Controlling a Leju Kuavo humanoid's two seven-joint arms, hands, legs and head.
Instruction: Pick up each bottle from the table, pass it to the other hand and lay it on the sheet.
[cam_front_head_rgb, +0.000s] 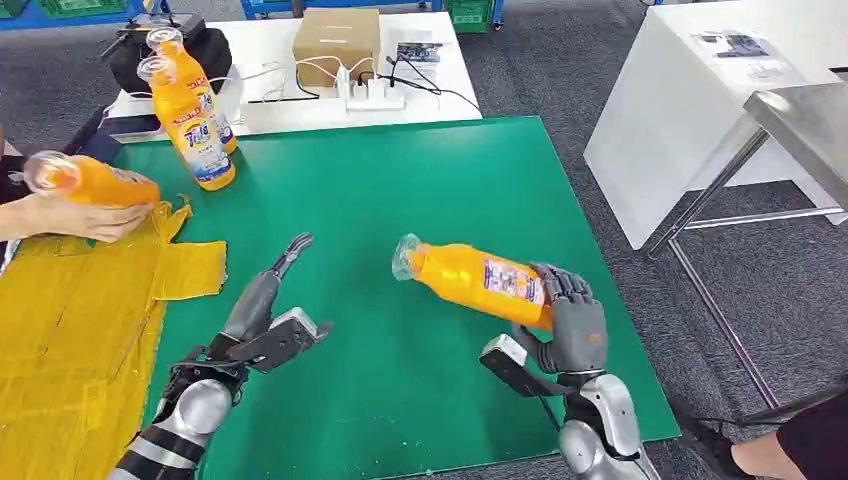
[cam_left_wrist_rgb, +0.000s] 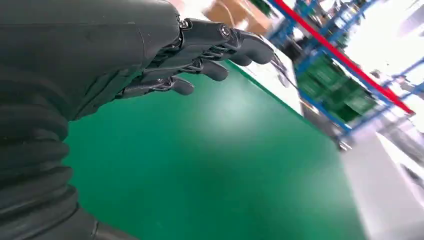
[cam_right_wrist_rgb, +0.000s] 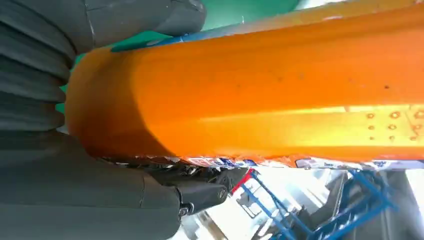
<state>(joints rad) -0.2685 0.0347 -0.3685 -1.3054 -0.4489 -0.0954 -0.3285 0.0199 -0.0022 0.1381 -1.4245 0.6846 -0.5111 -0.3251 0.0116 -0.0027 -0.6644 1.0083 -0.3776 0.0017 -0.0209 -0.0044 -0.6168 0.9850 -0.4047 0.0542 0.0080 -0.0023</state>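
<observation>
Head view: our right hand (cam_front_head_rgb: 570, 325) grips a bottle (cam_front_head_rgb: 475, 280) above the desk (cam_front_head_rgb: 450, 180) at 5 o'clock; left hand (cam_front_head_rgb: 270, 320) spread, empty, at 7. Left wrist: fingers (cam_left_wrist_rgb: 210, 50) apart. Right wrist: bottle held near its base, so it could tip out mid-handover.

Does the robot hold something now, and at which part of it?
The right hand grips an orange bottle at its base end, cap pointing toward the left hand, which holds nothing.
</observation>
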